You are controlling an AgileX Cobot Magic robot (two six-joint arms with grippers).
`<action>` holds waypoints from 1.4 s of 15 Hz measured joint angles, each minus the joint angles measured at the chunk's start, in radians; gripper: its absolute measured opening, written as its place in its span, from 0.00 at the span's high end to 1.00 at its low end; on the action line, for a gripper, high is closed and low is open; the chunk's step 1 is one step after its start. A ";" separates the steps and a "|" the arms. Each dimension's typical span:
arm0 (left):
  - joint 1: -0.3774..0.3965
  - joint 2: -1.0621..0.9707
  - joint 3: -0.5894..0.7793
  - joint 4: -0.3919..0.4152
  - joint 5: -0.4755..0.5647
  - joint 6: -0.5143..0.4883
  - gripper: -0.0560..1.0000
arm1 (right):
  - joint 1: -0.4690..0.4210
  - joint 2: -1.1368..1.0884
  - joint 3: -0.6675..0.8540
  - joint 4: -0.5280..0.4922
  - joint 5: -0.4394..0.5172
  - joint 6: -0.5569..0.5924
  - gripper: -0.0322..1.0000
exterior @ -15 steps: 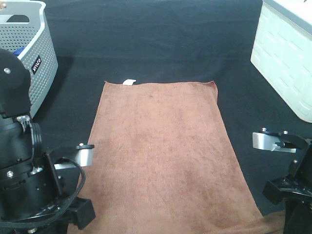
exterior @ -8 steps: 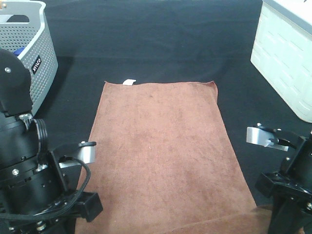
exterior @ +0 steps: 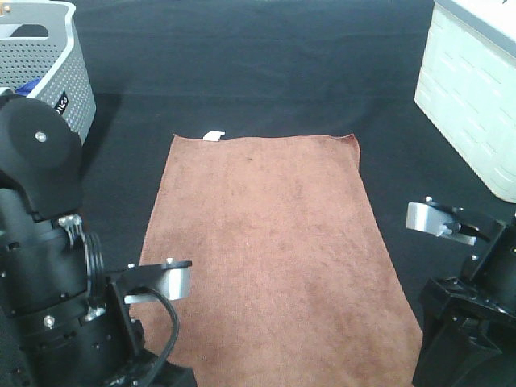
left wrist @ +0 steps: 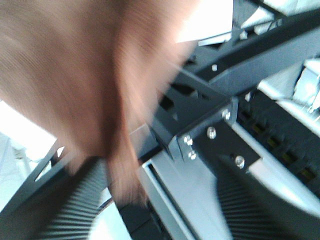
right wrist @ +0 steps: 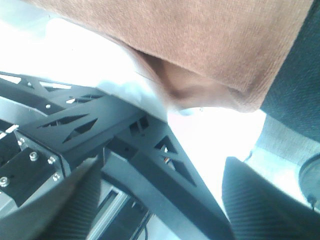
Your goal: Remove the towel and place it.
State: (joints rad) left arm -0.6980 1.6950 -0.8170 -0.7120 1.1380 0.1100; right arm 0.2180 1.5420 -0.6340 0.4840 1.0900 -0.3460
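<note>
Brown plush, the one towel (exterior: 274, 250) lay spread flat down the middle of the black worktop (exterior: 266, 64). Its single white tag (exterior: 214, 135) sat at the far left corner, and its near end reached the worktop's near edge. Both wrist views showed its near corners drooping over that edge. The two arms stood at the near corners, one to each side of the cloth, probably so that each could manage one corner and keep it square.

The left gripper (left wrist: 167, 205) had its fingers well apart, with blurred towel hanging loose between them and not pinched. The right gripper (right wrist: 165, 200) was likewise parted, and the corner hung just clear of it. With nothing gripped, the placing looked all but done.

One grey perforated basket (exterior: 48, 89) stood at the far left corner, holding one blue item (exterior: 28, 85). One white bin (exterior: 476, 105) stood along the right edge.
</note>
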 joint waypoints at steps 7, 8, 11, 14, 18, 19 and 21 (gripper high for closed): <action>-0.002 0.000 -0.199 0.199 -0.033 -0.025 0.27 | -0.008 -0.033 -0.264 -0.179 -0.054 0.111 0.30; 0.013 0.004 -0.286 0.315 -0.050 -0.067 0.27 | -0.008 -0.013 -0.334 -0.201 -0.047 0.127 0.30; 0.118 0.038 -0.436 0.467 -0.050 -0.136 0.27 | -0.008 0.065 -0.518 -0.217 -0.017 0.161 0.30; 0.264 0.048 -0.507 0.512 -0.092 -0.153 0.27 | -0.008 0.120 -0.609 -0.288 -0.038 0.179 0.30; 0.401 0.112 -0.556 0.496 -0.125 -0.092 0.27 | -0.084 0.218 -0.702 -0.223 -0.043 0.146 0.30; 0.442 0.186 -0.630 0.486 -0.125 -0.043 0.27 | -0.132 0.299 -0.786 -0.165 0.009 0.089 0.30; 0.466 0.307 -0.752 0.460 -0.126 -0.005 0.27 | -0.147 0.359 -0.860 -0.128 -0.009 0.063 0.30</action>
State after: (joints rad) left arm -0.2320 2.0020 -1.5690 -0.2520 1.0120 0.1050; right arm 0.0710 1.9010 -1.4940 0.3560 1.0810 -0.2830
